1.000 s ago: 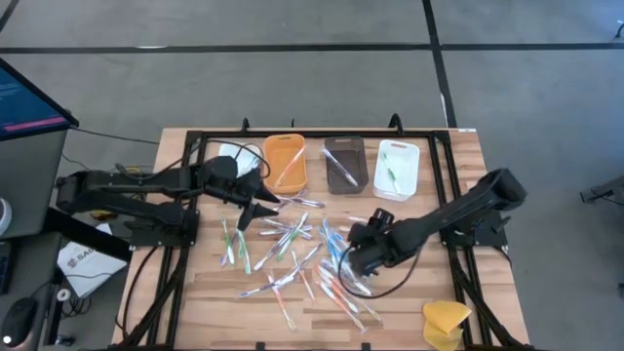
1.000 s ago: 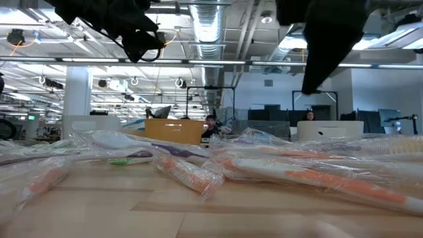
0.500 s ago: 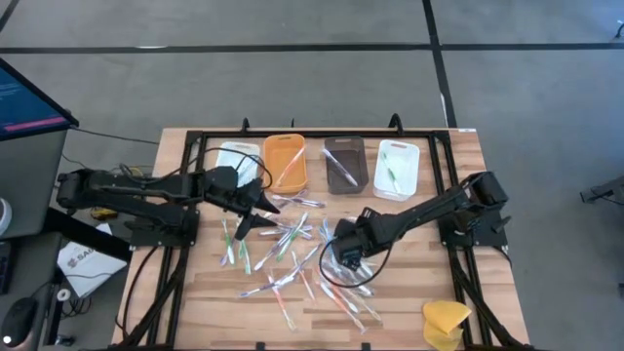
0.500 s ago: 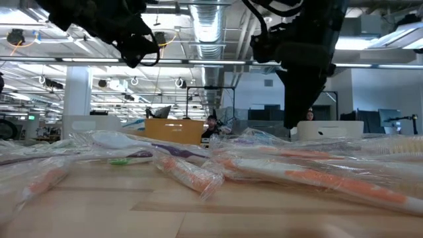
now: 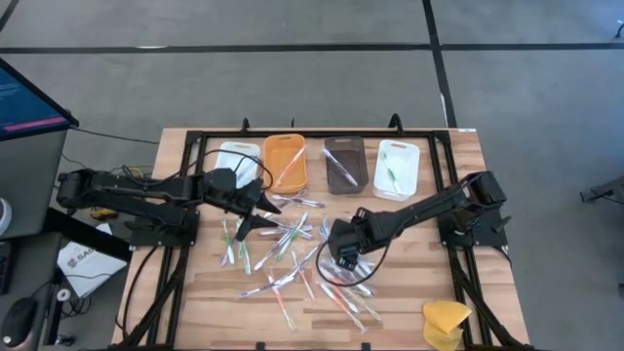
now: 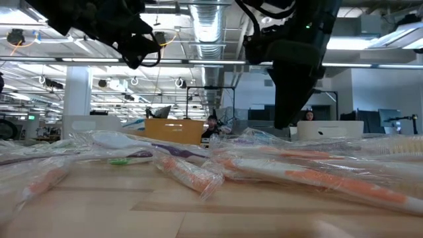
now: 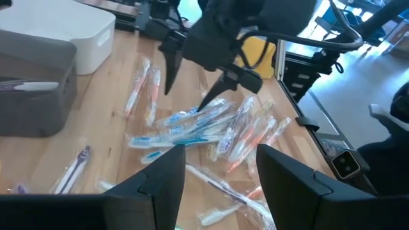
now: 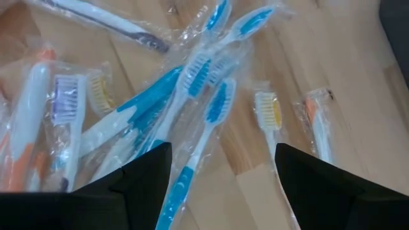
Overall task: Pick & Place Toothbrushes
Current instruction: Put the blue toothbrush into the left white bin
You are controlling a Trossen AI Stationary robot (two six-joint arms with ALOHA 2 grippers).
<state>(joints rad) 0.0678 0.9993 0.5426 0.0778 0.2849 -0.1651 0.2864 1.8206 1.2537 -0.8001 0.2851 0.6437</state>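
Note:
The toothbrushes (image 5: 292, 246), thin sticks in clear wrappers with blue, green, orange and white handles, lie scattered flat on the wooden table; the low view shows the toothbrushes (image 6: 198, 173) close up. My right gripper (image 8: 222, 150) is open and hovers over a bunch of blue-handled toothbrushes (image 8: 192, 96) in the middle of the pile, touching none; the high view shows the right gripper (image 5: 337, 253) there. My left gripper (image 5: 255, 213) is open at the pile's left far side, above the table. The left wrist view looks past the left gripper (image 7: 220, 156) at the pile (image 7: 204, 128).
Along the far edge stand a white tray (image 5: 237, 156), an orange tray (image 5: 285, 161), a brown tray (image 5: 343, 164) and a second white tray (image 5: 397, 168); the last two hold a toothbrush each. A yellow sponge-like lump (image 5: 446, 320) sits at the near right corner. A black frame (image 5: 195, 146) borders the table.
My right gripper has moved toward the table's left, from the pile's right side to over its middle, staying open. The toothbrushes have not moved.

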